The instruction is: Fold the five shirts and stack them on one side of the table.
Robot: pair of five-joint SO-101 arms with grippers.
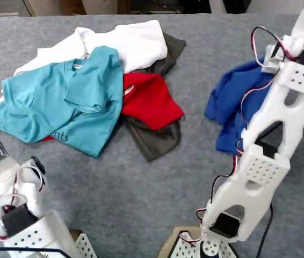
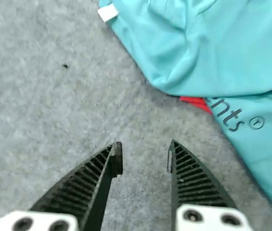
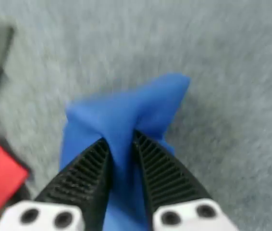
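We see the blue shirt [image 1: 232,107] bunched at the right of the high view, well apart from the other four. The right gripper [image 3: 121,144] is clamped on a raised fold of it, with cloth pinched between both jaws. The other shirts are heaped at upper left. The teal shirt [image 1: 60,99] is spread on top and the white shirt [image 1: 125,43] lies behind it toward the top edge. The red shirt [image 1: 149,99] is just right of the teal one, and the dark grey shirt [image 1: 157,140] sticks out from under the red. We mark the left gripper [image 2: 144,156] jaws apart, holding nothing, over the bare grey table [image 1: 141,204] near the teal hem. A red sliver shows under that hem. The left arm [image 1: 17,209] sits at lower left of the high view. The right arm [image 1: 270,150] rises along the right side, covering part of the blue shirt.
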